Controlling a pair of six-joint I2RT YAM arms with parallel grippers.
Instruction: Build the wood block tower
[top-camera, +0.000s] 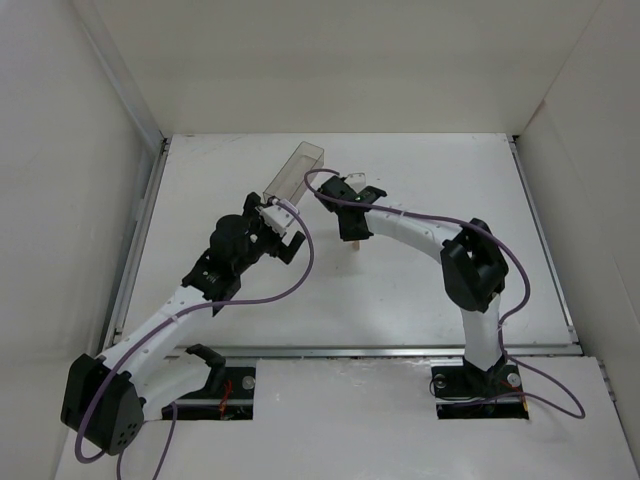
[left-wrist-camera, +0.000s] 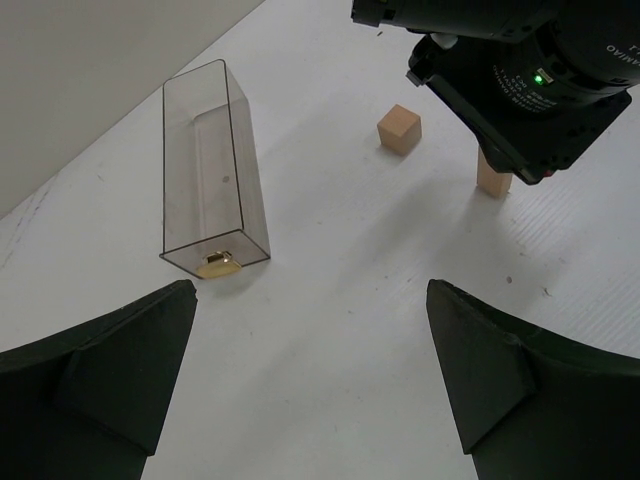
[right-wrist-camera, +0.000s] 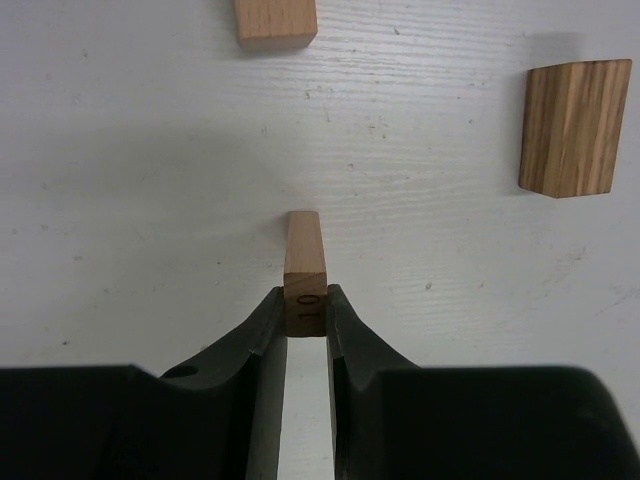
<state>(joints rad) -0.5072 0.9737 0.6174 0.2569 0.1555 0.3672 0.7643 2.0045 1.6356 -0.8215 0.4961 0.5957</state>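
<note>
Wood block (right-wrist-camera: 304, 250), marked perhaps "10", sits pinched in the right gripper (right-wrist-camera: 304, 300) while the left gripper (left-wrist-camera: 308, 300) gapes empty.

Matt wood block (right-wrist-camera: 304, 262) (grain showing), clear glossy plastic box (left-wrist-camera: 210, 165), matt table (top-camera: 420, 290)

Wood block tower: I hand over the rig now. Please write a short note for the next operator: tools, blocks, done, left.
Left tool: open, empty, near the clear plastic rectangular box lying on its side.
Right tool: shut on a slim light-tan wooden block, held upright; table contact unclear.
Other blocks: a light-tan wooden cube and a darker striped wooden block lie apart on the white table.
Done: nothing stacked yet.
Left: place the held block, then stack the others on it.
</note>
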